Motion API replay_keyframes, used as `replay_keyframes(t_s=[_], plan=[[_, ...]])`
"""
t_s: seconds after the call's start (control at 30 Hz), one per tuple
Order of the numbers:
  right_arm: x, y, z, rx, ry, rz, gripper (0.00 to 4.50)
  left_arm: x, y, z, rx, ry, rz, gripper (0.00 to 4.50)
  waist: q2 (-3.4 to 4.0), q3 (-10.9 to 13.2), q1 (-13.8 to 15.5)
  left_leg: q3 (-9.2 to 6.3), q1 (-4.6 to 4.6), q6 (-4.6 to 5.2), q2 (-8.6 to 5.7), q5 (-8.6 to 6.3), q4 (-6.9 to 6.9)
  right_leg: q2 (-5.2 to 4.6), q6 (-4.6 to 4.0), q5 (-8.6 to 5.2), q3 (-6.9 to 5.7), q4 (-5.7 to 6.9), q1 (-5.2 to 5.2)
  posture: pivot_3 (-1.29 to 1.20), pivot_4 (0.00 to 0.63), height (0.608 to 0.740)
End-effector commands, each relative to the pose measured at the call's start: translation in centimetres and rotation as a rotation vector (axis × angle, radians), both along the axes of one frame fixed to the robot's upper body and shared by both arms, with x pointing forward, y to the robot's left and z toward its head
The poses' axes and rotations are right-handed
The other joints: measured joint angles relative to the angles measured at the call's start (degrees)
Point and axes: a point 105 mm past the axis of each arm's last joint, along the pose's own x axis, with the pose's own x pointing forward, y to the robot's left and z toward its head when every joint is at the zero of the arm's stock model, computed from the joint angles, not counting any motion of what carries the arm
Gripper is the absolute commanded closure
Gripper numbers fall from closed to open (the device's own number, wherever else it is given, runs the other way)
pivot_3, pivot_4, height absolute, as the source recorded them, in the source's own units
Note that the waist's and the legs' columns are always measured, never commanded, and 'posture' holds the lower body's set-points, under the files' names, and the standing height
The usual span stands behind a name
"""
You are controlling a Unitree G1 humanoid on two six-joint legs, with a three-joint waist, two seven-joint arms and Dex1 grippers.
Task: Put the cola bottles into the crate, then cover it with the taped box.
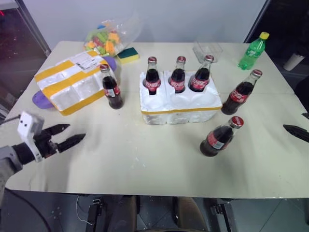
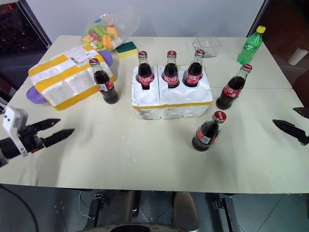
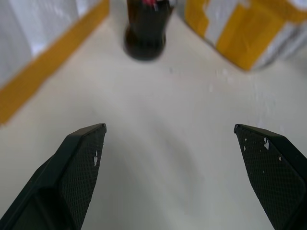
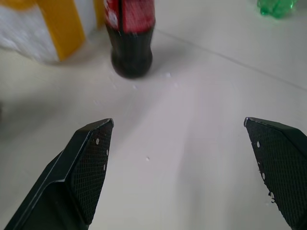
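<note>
White foam crate [image 1: 179, 107] with three cola bottles [image 1: 177, 75] in our rear wells; our left gripper [image 1: 67, 135] and right gripper [image 1: 298, 130] agape, the right cut off at frame edge.

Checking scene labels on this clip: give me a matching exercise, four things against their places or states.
Things:
1. taped box
2. green bottle
3. crate
4. left gripper

Places or states:
A. far right part of the table
B. open, holding nothing
C. holds three cola bottles in its back row
D. lies on a purple thing at the table's left

Pairs: 1-D, 2-A, 3-C, 4-B
</note>
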Motion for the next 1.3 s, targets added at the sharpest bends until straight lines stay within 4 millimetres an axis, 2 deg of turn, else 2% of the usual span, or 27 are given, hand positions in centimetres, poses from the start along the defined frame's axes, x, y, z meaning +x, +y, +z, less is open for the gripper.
replay_keyframes(t_s=[0.03,0.17,0.4,0.53,0.7,0.93,1.0,1.07,1.2,1.3], plan=[[-0.6,2.9,5.2,-0.010,-0.074,0.136,0.00,1.9,-1.1,1.5,-0.028,-0.056,-0.024,0.03,0.04,-0.01,-0.04,0.00,0.03,0.00,0.00,0.00,0.00,0.01,0.00,0.00,0.00,0.00,0.03,0.00,0.150,0.739],[-1.8,7.0,7.8,0.025,-0.050,0.312,0.00,5.1,-3.2,2.2,-0.027,-0.084,-0.074,0.03,0.03,-0.02,0.00,-0.02,0.16,0.00,0.00,0.00,-0.01,0.04,0.03,0.00,0.00,0.00,0.16,0.00,0.150,0.739],[-3.3,12.0,11.3,0.068,-0.071,0.494,0.00,10.6,-5.6,2.4,0.037,-0.138,-0.084,0.03,-0.01,0.01,0.06,-0.02,0.16,0.00,-0.01,0.00,0.04,0.05,0.23,0.11,0.00,0.00,0.19,0.00,0.150,0.739],[-4.2,14.5,12.0,0.065,-0.063,0.583,0.00,12.3,-7.0,3.0,0.061,-0.168,-0.115,0.03,-0.05,0.03,0.05,-0.03,0.12,0.00,-0.01,0.00,0.04,0.05,0.25,0.11,0.00,-0.02,0.17,0.00,0.150,0.739],[-5.1,16.8,11.8,0.053,-0.048,0.666,0.00,14.0,-8.4,3.0,0.059,-0.182,-0.124,0.03,-0.05,0.03,0.10,-0.04,-0.03,0.00,-0.01,0.00,0.04,0.05,0.33,0.15,-0.01,0.01,0.03,0.00,0.150,0.739],[-4.8,17.2,12.3,0.056,-0.079,0.649,0.00,15.3,-9.0,2.0,0.070,-0.159,-0.105,0.03,-0.06,0.04,-0.04,-0.05,-0.21,0.01,-0.01,0.00,0.26,0.05,0.47,0.23,-0.02,0.05,-0.03,0.00,0.150,0.739],[-4.6,17.2,12.5,0.063,-0.093,0.639,0.00,15.3,-9.0,1.9,0.077,-0.158,-0.109,0.58,-0.06,0.04,0.00,-0.06,-0.26,0.01,-0.01,0.00,0.30,0.05,0.48,0.24,-0.02,0.10,-0.08,0.00,0.150,0.739],[-4.4,17.2,12.5,0.067,-0.096,0.633,0.00,15.3,-9.0,2.1,0.082,-0.162,-0.109,1.37,-0.06,0.04,0.08,-0.07,-0.27,0.01,-0.01,0.00,0.31,0.05,0.48,0.24,-0.02,0.12,-0.09,0.00,0.150,0.739],[-4.3,17.1,12.1,0.078,-0.092,0.617,0.00,14.7,-9.1,4.3,0.023,-0.177,-0.162,1.37,-0.07,0.04,0.10,-0.10,-0.48,0.01,-0.02,0.01,0.40,0.05,0.49,0.25,-0.03,0.17,-0.24,0.00,0.150,0.739],[-4.3,17.0,11.8,0.082,-0.084,0.606,0.00,12.1,-10.1,7.1,-0.042,-0.163,-0.365,1.37,-0.23,0.18,-0.03,-0.10,-0.74,0.02,-0.04,0.00,0.61,0.04,0.54,0.27,-0.01,0.58,-0.59,0.00,0.150,0.739]])
